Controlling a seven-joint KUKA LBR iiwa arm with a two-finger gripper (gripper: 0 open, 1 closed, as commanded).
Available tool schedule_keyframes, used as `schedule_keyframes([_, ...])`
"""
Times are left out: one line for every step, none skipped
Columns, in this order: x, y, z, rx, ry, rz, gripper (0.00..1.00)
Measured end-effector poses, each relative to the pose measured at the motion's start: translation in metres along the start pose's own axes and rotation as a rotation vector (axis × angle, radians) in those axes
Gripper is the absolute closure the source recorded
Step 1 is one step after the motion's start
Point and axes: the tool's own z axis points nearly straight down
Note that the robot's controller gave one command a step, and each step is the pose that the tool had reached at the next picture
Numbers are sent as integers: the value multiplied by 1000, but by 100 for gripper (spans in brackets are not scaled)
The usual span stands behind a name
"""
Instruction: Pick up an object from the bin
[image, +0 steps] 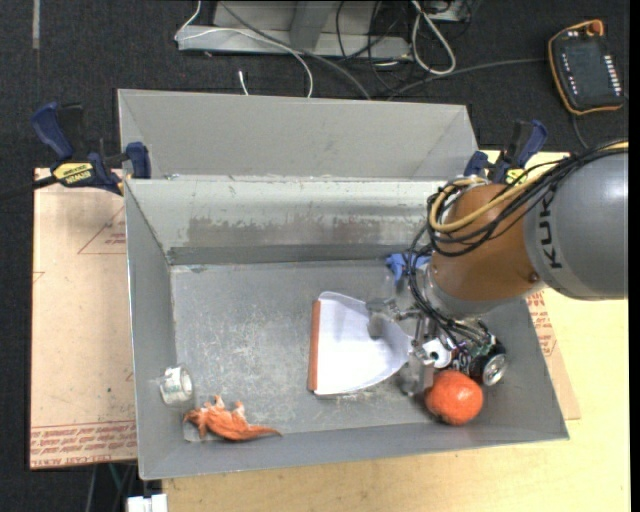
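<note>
Camera view from above: grey metal bin (150, 300), arm reaching in from the right, brown-orange wrist cover (490, 250) looped with yellow and black cables. Low in the bin's right half, gripper (408, 362), down at the right edge of a white flat sheet-like thing with an orange strip along its left side (345, 345), lying on the floor near the middle of the bin. Touching that thing or just above it: cannot tell. Open or closed: cannot tell either. Round orange ball (455, 398) just beside the gripper, toward the near right corner, close to the front wall. Well apart, in the near left corner: small silvery ring-shaped roll (177, 385) and, just beside it, ragged orange lizard-like toy (230, 422).
</note>
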Motion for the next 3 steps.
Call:
schedule_keyframes([13,56,0,-8,8,-212,100])
schedule_keyframes([13,56,-1,-8,8,-212,100])
schedule_keyframes([13,56,-13,-9,10,-210,100])
